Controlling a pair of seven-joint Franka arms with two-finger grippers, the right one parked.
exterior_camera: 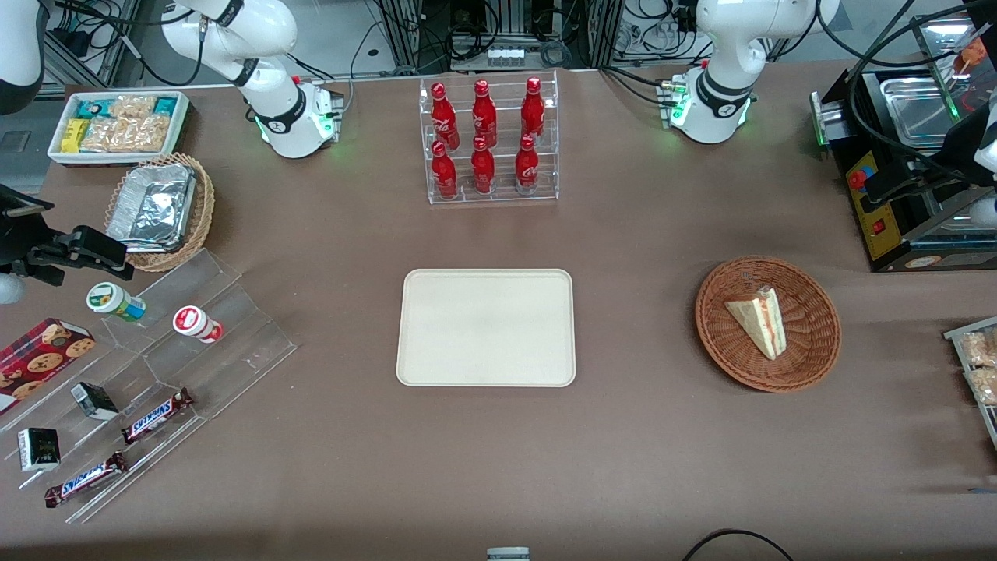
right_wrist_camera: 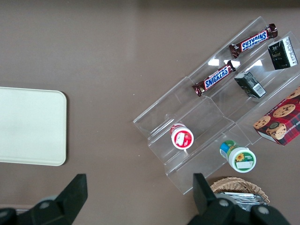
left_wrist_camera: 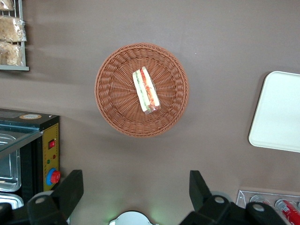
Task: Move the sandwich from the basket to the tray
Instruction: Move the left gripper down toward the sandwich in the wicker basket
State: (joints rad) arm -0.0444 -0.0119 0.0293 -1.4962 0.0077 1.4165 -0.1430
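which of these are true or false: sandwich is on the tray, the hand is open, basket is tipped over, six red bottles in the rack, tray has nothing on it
1. The sandwich is on the tray. False: it lies in the basket.
2. The hand is open. True: its fingers stand wide apart, high above the basket, holding nothing.
3. The basket is tipped over. False: it sits upright on the table.
4. Six red bottles stand in the clear rack. True.
5. The tray has nothing on it. True.
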